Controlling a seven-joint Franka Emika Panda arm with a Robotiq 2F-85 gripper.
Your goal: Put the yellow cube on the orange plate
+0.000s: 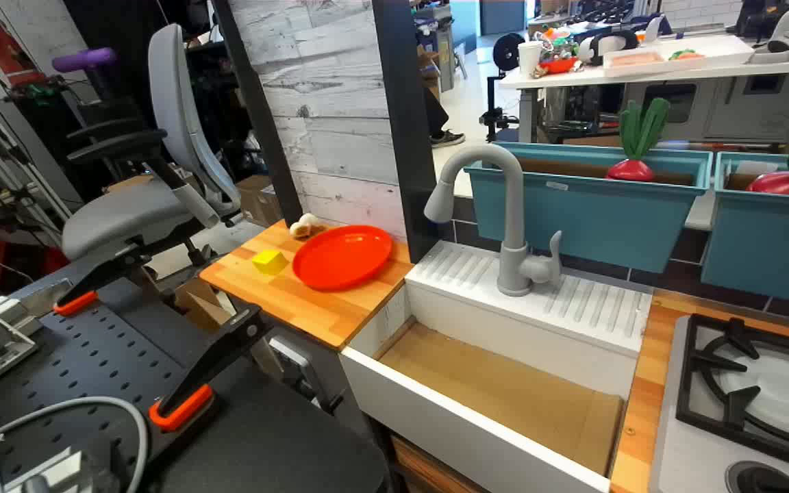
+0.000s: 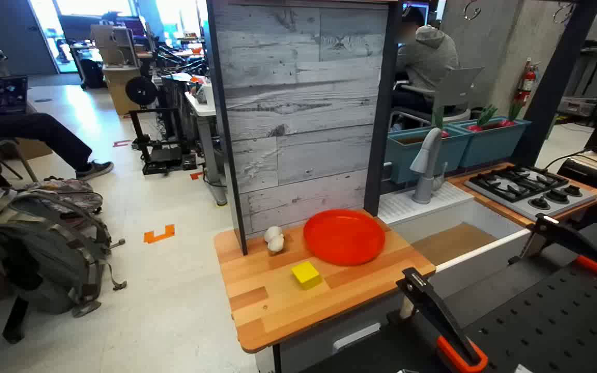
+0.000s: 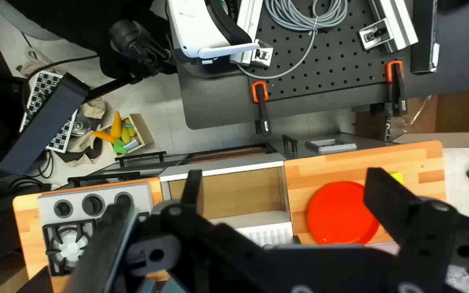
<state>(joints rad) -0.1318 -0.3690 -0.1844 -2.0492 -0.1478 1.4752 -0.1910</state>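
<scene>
Exterior views, both of them, give me the edges: a wood-strip countertop (image 2: 298,316) runs out to a left and a near edge meeting at a rounded corner, a tall panel of greyish-white planks (image 2: 298,114) walls off its far side, and a white rectangular sink (image 1: 463,441) begins at its right. My room for moving lies over the boards on the near and left sides. I count one round, shallow, glossy orange-red plate (image 2: 344,237) sitting back toward the panel, one small bright yellow cube (image 2: 306,275), two whitish rounded pieces (image 2: 274,240) at far left, one grey curved tap (image 1: 514,212) at the sink's far side, and two black-and-orange clamps (image 1: 209,366) at the edge of the dark table (image 1: 285,445) on the near side. The cube rests on the wood just to the plate's near left, apart from it. In the wrist view my claw (image 3: 284,177) hangs well above the countertop, its black fingers (image 3: 387,203) spread wide, with the sink showing through the gap; the cube lies far below, outside that gap, partly hidden behind the right-hand finger.
</scene>
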